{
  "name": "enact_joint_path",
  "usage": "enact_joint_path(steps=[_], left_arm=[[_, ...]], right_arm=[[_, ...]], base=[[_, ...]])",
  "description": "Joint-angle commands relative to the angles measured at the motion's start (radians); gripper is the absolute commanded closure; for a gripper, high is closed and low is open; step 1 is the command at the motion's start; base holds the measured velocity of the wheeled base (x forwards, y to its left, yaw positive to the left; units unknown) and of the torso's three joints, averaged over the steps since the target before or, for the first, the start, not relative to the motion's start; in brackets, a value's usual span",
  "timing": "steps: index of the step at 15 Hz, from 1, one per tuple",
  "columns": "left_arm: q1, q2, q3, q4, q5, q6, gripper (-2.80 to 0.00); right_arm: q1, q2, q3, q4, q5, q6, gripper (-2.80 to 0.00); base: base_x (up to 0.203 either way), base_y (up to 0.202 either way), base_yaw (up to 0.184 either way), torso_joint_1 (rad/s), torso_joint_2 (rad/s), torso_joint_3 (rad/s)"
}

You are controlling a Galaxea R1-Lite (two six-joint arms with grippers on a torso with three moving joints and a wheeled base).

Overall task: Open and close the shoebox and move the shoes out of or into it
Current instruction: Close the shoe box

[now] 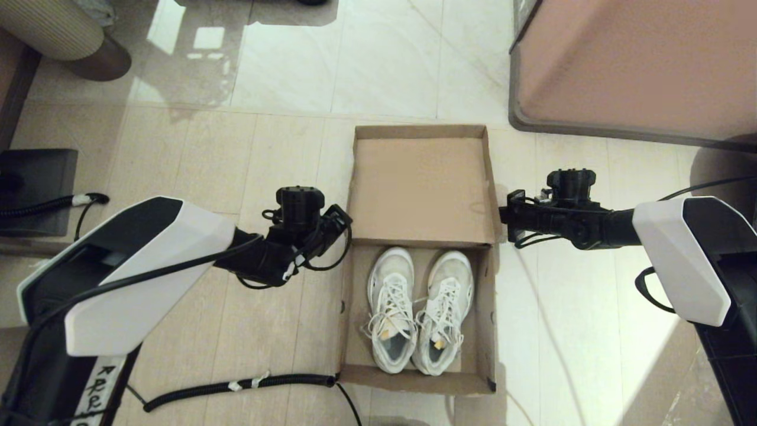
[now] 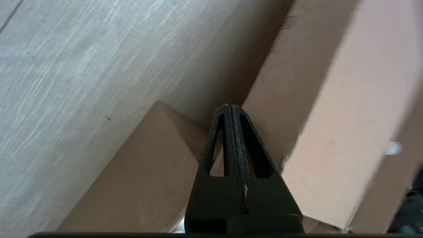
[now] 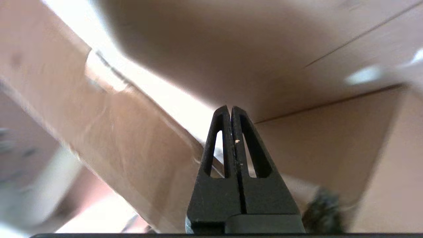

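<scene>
The brown cardboard shoebox stands on the floor in the middle of the head view. Its hinged lid is lifted and leans back beyond the far side of the box. The white mesh shoes lie side by side in the box, toes towards the lid. My left gripper is shut and empty, its tip against the lid's left edge. In its wrist view the left gripper points between the box wall and the lid. My right gripper is shut and empty at the lid's right edge, seen close to cardboard in its own view.
A large pinkish-brown block with a dark rim stands at the far right, close behind the right arm. A black corrugated cable lies on the floor by the box's near left corner. A dark flat thing and a ribbed beige seat are at the left.
</scene>
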Motion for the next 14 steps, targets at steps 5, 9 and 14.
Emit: enact_joint_path(steps=[5, 9, 14], left_arm=[[-0.001, 0.003, 0.007, -0.003, -0.003, -0.004, 0.0], [-0.004, 0.005, 0.007, -0.003, -0.004, -0.004, 0.0], [-0.016, 0.005, 0.007, -0.003, -0.004, -0.004, 0.0]], right_arm=[[-0.001, 0.002, 0.0, -0.122, 0.152, 0.162, 0.0], [-0.009, -0.001, 0.001, -0.236, 0.23, 0.251, 0.0], [-0.017, -0.009, 0.0, -0.305, 0.297, 0.301, 0.0]], base=[[0.0, 0.0, 0.0, 0.0, 0.0, 0.0], [0.0, 0.0, 0.0, 0.0, 0.0, 0.0], [0.0, 0.0, 0.0, 0.0, 0.0, 0.0]])
